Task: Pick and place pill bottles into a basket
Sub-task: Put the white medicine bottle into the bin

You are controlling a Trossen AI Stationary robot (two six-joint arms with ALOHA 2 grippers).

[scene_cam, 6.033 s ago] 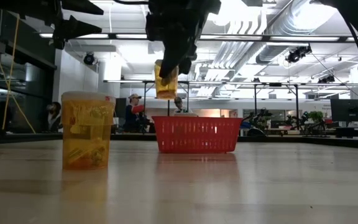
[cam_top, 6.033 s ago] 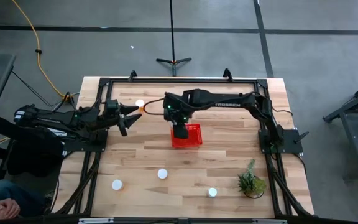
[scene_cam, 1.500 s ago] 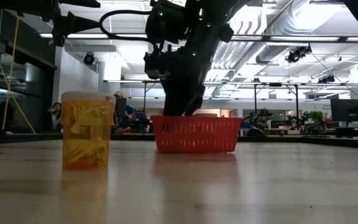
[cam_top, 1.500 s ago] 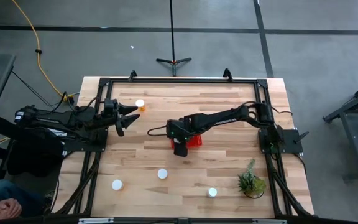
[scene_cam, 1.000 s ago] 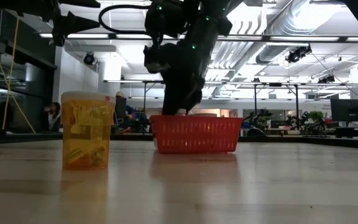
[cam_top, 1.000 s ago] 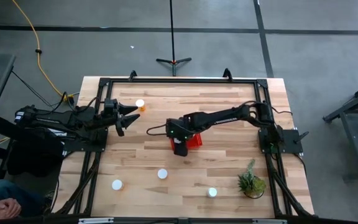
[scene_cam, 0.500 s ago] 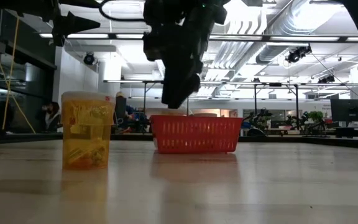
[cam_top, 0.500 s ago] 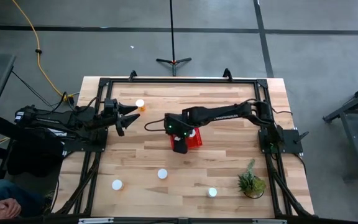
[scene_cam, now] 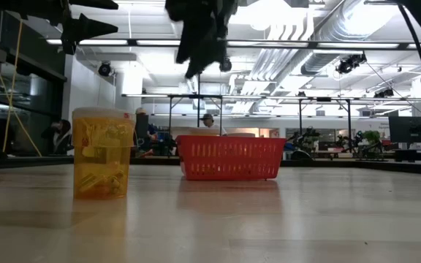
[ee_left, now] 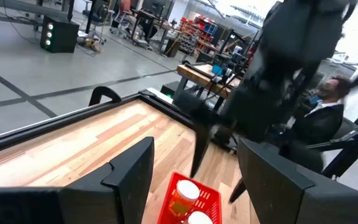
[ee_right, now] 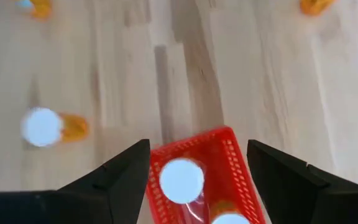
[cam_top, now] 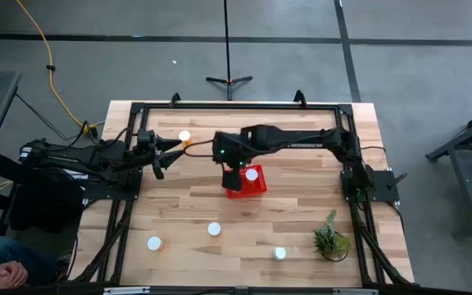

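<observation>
The red basket stands mid-table and holds two pill bottles; their white caps show in the right wrist view. My right gripper hangs open and empty above the basket's left side, high over it in the low view. My left gripper is open and empty at the far left, beside a bottle that stands on the table. Three more bottles stand near the front edge; the closest one shows large in the low view.
A small green potted plant stands at the front right. A black frame runs around the table's edges. Bare wood lies between the basket and the front bottles. People and workbenches show in the room behind.
My right gripper has risen up out of the basket, empty. The basket has stayed in place with the bottles in it.
</observation>
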